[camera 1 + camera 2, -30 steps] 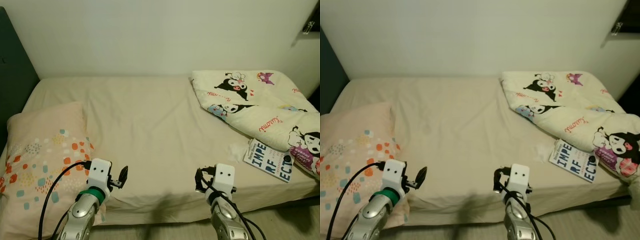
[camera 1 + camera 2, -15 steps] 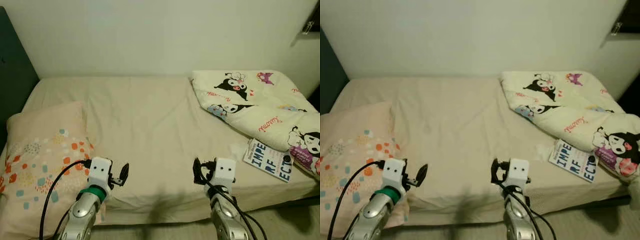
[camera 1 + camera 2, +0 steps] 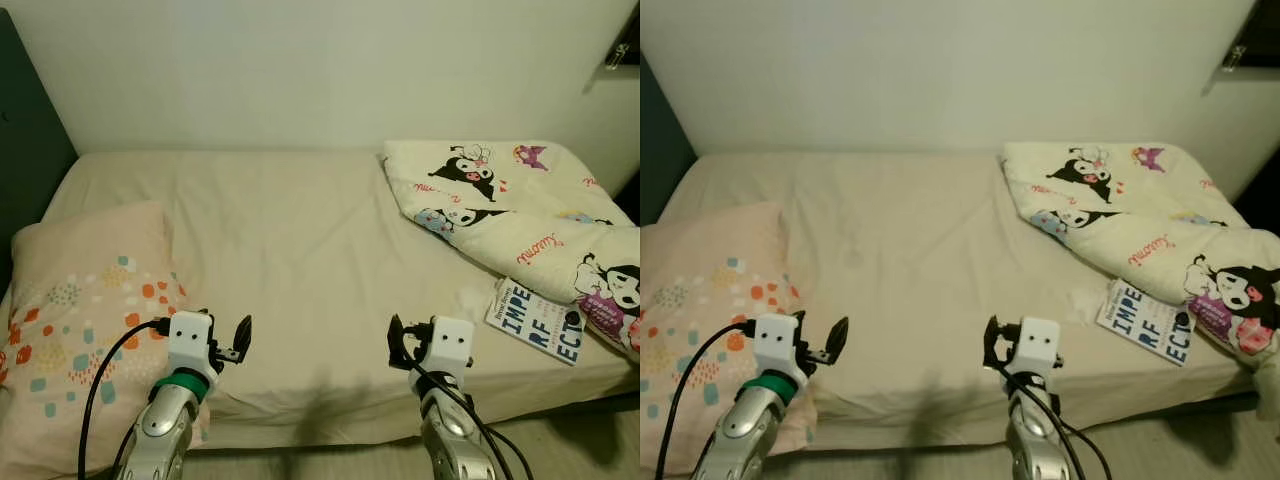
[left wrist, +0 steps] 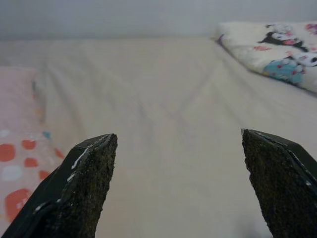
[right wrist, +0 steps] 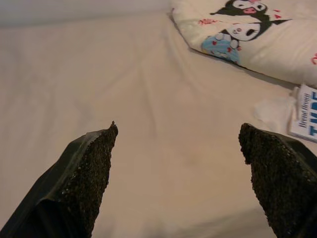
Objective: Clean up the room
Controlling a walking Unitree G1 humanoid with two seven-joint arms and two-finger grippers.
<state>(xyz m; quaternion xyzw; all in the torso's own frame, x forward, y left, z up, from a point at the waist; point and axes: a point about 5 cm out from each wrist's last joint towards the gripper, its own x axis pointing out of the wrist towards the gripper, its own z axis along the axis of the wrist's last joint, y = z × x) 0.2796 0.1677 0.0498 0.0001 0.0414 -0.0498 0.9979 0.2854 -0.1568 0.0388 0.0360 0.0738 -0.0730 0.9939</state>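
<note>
I see pale wall [image 3: 300,70] well beyond both end effectors, past the far side of the bed. Dark headboard panel [image 3: 25,130] stands off to the left of the left end effector. Dark fixture [image 3: 622,52] high on wall, far right; can't tell what.

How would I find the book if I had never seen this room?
Look at the bed, then at its right side, where a cartoon-print blanket lies bunched. The book lies flat by the blanket's near edge: white cover, big dark blue block letters.
</note>
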